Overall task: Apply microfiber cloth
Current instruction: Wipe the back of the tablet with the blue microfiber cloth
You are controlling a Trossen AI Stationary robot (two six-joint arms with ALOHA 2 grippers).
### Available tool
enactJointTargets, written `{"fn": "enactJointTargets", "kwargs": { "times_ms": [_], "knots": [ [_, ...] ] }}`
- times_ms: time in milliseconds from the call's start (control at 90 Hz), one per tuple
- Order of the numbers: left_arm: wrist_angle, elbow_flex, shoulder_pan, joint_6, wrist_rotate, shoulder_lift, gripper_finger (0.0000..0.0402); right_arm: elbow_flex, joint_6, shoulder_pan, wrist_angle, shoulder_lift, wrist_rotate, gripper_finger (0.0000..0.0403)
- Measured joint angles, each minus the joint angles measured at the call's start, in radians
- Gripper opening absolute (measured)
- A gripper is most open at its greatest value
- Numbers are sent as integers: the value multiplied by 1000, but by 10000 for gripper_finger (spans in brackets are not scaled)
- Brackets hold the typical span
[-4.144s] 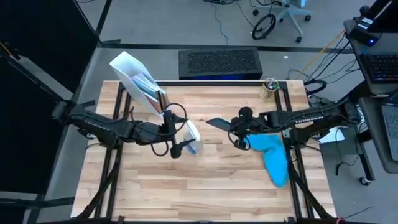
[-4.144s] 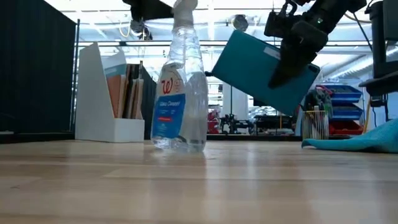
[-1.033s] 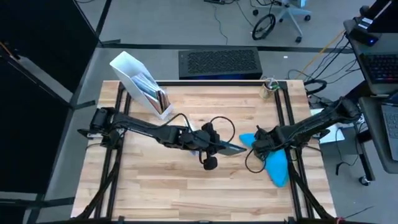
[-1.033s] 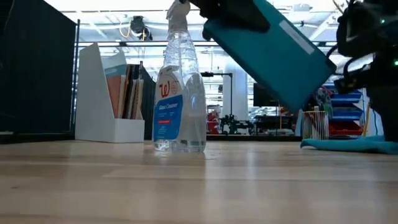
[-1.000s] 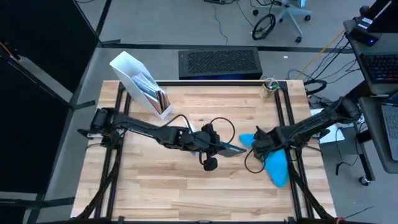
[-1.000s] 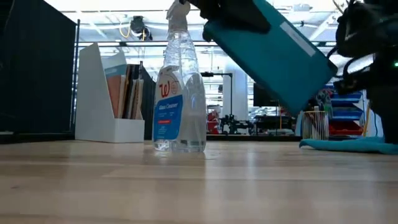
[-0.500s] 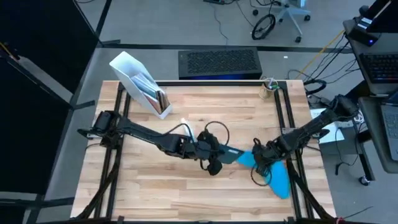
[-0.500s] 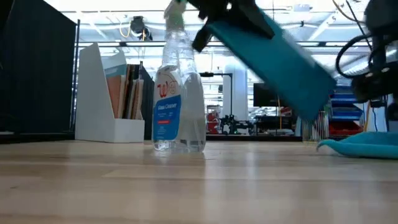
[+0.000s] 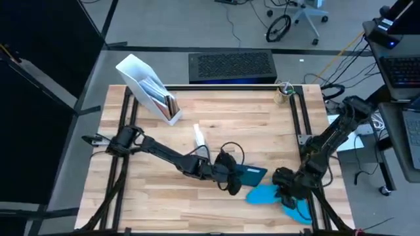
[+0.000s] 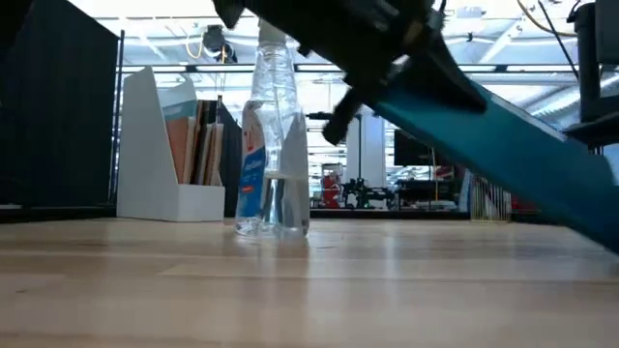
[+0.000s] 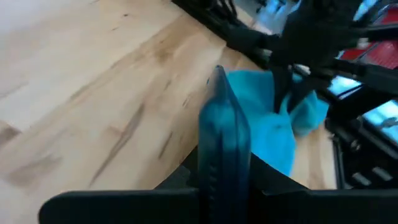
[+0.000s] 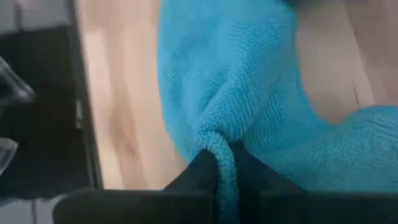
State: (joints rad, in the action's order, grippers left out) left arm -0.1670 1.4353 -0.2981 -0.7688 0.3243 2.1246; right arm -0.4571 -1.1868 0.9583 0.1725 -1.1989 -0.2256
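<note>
A: Cloth (image 9: 264,195) — where is it found, and by what is it held?

B: It is seen at the lower right of the high view, spread on the tabletop (image 9: 262,124) near the right rail. A fold of it is pinched between the jaws of the right gripper (image 12: 219,163), as the right wrist view shows, with the blue fabric bunched up into the dark fingers.

A: Why is only a fold taken?

B: It is judged that a pinched ridge lets the rest hang or drag freely, so that a broad soft face can be offered for wiping.

A: And the tablet (image 9: 248,174)?

B: It is clamped edge-on in the jaws of the left gripper (image 11: 224,163), just left of the cloth in the high view. In the low view it is seen raised and tilted (image 10: 484,145), clear of the wood. That tilt is taken as a way of presenting a flat face toward the cloth.

A: Are the two touching?

B: That cannot be told; in the left wrist view the cloth (image 11: 273,121) lies just beyond the tablet's edge.

A: Anything else?

B: A spray bottle (image 10: 272,135) stands apart, upper left of the tablet in the high view, out of the wiping path, with a file holder (image 9: 146,87) farther toward the upper left.
</note>
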Motion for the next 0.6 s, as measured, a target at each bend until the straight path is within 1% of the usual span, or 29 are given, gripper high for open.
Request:
{"fn": "enactJointTargets", "kwargs": {
  "times_ms": [89,244,344,389,433,489,600],
  "knots": [
    [-16,0,0,0,2,12,14,-9,50,28,-38,-1,-116,1],
    [-29,0,-8,19,58,33,14,-48,145,50,-52,-6,-313,0],
    [-46,-3,-5,46,71,37,14,-71,256,35,-63,-23,-467,0],
    [-55,-3,-4,53,71,38,14,-76,324,17,-90,-37,-519,0],
    [-60,-3,-4,65,71,38,14,-77,390,-6,-117,-54,-540,0],
    [-66,-3,-5,81,73,38,14,-77,458,-41,-144,-79,-539,0],
    [-90,-5,-4,85,63,40,14,-77,565,-96,-199,-128,-565,0]
  ]
}}
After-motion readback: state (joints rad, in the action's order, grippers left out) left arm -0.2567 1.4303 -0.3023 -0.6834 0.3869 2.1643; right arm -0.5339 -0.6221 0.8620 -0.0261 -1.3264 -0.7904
